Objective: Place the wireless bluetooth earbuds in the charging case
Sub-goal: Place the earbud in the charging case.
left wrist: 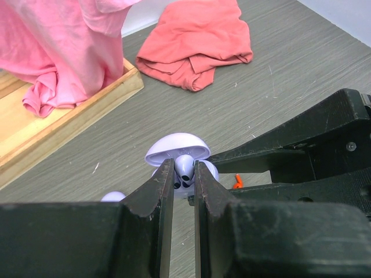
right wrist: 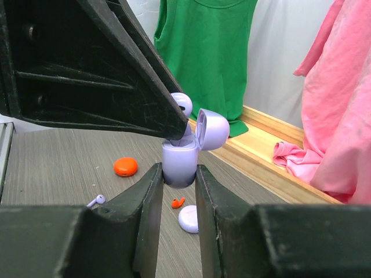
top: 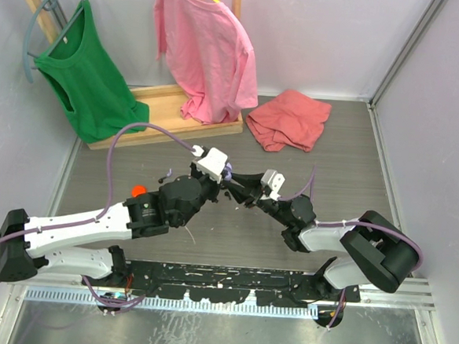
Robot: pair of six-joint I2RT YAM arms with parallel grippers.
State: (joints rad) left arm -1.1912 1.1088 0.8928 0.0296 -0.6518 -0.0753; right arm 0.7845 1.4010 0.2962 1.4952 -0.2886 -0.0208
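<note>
One charging case [right wrist: 179,157], lavender, stands upright between the fingers of the right gripper [right wrist: 178,169], which press against its two sides. Its lid [right wrist: 211,128] hangs open toward 2 o'clock in the right wrist view. Whether anything sits in its wells we cannot tell, because a black finger of the left arm covers the mouth.

Across the table [top: 232,247] in the top view, a green tank top [top: 86,75] hangs at 10 o'clock of the meeting grippers. A wooden rack base [top: 165,98] lies at 11 o'clock with a pink shirt [top: 206,52] draped onto it. A folded red cloth [top: 288,119] lies at 1 o'clock. All of these are well apart from the case. Nearer, an orange disc [top: 139,190] rests at 9 o'clock. The grey tabletop runs to walls at 9 and 3 o'clock, well away from both grippers.

From the right wrist we see a pale stemmed bud [right wrist: 95,201] at 8 o'clock of the case. An orange earbud [right wrist: 177,202] and a lavender disc [right wrist: 188,218] lie at 6 o'clock, down on the table and apart from the fingers.

The left gripper [left wrist: 184,169] has its fingers drawn nearly together, pinching a lavender earbud [left wrist: 185,164]. That earbud is held at 12 o'clock of the case mouth, just beside the open lid.
</note>
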